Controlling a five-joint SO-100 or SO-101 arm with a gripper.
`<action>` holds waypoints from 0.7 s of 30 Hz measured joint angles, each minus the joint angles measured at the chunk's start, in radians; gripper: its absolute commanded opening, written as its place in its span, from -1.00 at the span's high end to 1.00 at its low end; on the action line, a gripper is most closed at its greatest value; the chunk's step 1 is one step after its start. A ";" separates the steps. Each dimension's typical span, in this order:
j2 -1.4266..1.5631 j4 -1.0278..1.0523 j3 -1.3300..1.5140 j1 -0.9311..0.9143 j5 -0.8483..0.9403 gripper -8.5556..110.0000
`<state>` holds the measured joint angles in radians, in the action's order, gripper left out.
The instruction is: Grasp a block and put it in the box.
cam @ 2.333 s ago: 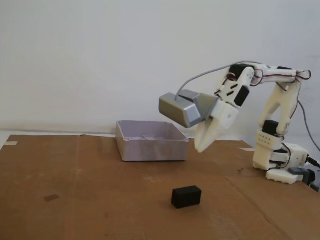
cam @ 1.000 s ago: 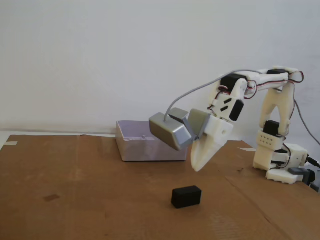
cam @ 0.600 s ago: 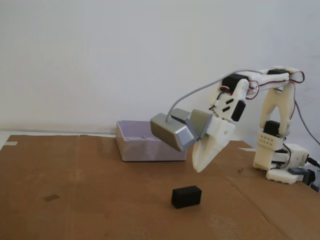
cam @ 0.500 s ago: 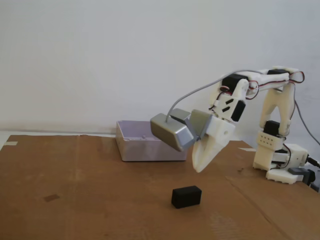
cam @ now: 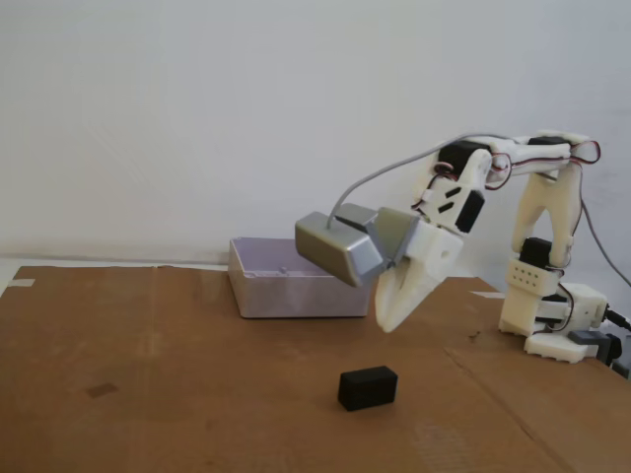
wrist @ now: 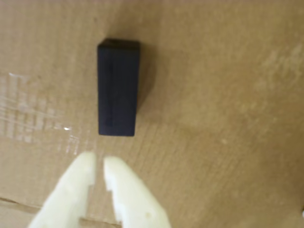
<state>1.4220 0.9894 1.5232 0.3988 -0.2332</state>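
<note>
Cardboard [cam: 177, 394] covers the table, and the block [cam: 368, 387] lies on it alone, in the front part of the fixed view, with nothing touching it. In the wrist view the block [wrist: 118, 88] stands lengthwise, its long side pointing toward the gripper [wrist: 98, 164], and it is just beyond the fingertips, with a strip of bare cardboard [wrist: 213, 118] between them.

In the fixed view the gripper [cam: 387, 320] hangs in the air, above the block and a little to the right of it, pointing down at a slant. The two white fingers [wrist: 76, 190] are nearly together, with only a narrow slit between the tips, and they hold nothing.

A grey camera housing [cam: 338, 246] sits on the left side of the gripper in the fixed view and covers part of the box [cam: 281, 286]. The box stands further back on the cardboard, well apart from the block. The white arm [cam: 542, 256] has its base at the right edge of the table.
</note>
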 measured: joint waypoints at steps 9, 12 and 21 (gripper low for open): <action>0.000 -0.067 0.000 0.000 0.025 0.33; 0.000 -0.097 0.000 0.000 0.031 0.28; -0.054 -0.100 0.000 0.000 0.031 0.28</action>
<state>1.3683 0.8897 1.5232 0.3988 -0.2025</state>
